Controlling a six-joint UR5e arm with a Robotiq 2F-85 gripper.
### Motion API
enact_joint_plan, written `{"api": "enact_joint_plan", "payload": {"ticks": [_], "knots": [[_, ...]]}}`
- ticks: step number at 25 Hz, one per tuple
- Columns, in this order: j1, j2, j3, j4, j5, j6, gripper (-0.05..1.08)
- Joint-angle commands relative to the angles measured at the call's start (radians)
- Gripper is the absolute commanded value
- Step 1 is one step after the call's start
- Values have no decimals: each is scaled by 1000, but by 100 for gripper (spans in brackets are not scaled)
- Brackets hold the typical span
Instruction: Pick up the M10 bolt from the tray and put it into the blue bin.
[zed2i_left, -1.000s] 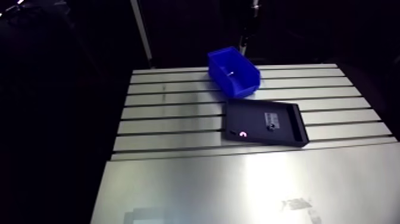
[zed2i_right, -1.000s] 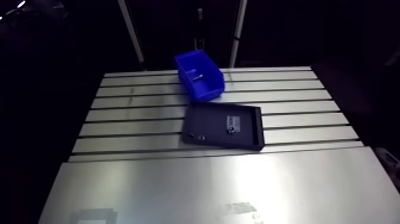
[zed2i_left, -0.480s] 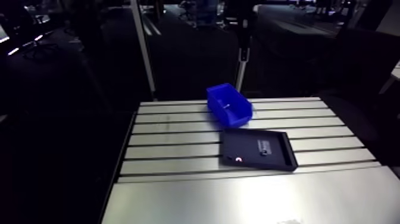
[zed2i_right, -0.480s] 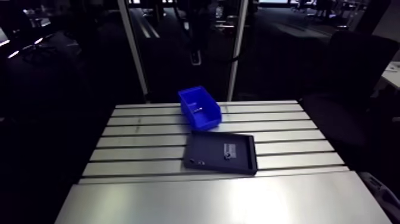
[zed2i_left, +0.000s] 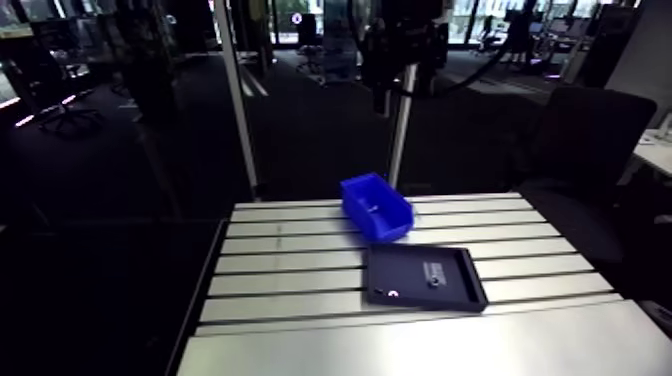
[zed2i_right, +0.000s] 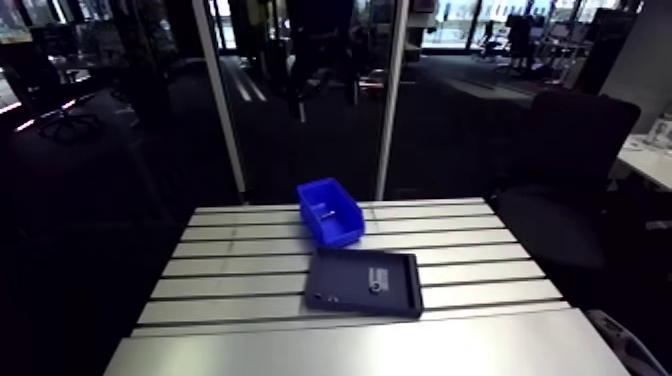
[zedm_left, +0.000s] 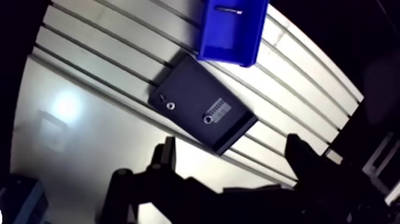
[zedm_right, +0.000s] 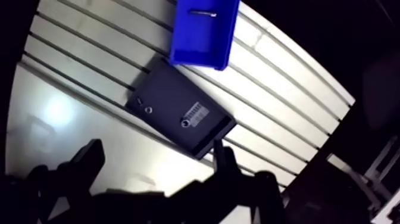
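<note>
The jaws stand wide apart and hold nothing, high above the surface (zedm_left: 89, 71). Ahead of them lies the dark tray (zedm_left: 190, 89) with a couple of small round parts (zedm_left: 171, 106) left in it. Just beside its far edge sits the blue bin (zedm_left: 229, 39), and a slim bolt (zedm_left: 229, 10) lies on the bin's floor. Since the earlier pictures the arm has drawn up and back, so everything looks farther off, while bin and tray have kept their places. The drop looks done, and the arm seems to be retreating.

Slotted aluminium table (zed2i_right: 240, 265); small round part (zedm_left: 208, 119) just beside a pale label (zedm_left: 218, 109)
</note>
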Motion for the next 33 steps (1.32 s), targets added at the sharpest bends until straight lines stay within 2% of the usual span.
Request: {"api": "enact_joint_plan", "payload": {"ticks": [1,5,8,12,18,33], "knots": [[-9,-45,26,20,21,304,1],[-9,-72,53,20,39,430,1],[-12,-97,75,16,41,489,1],[-29,-123,73,17,51,512,1],[-27,-120,64,19,61,512,1],[-23,-114,60,19,61,510,1]]}}
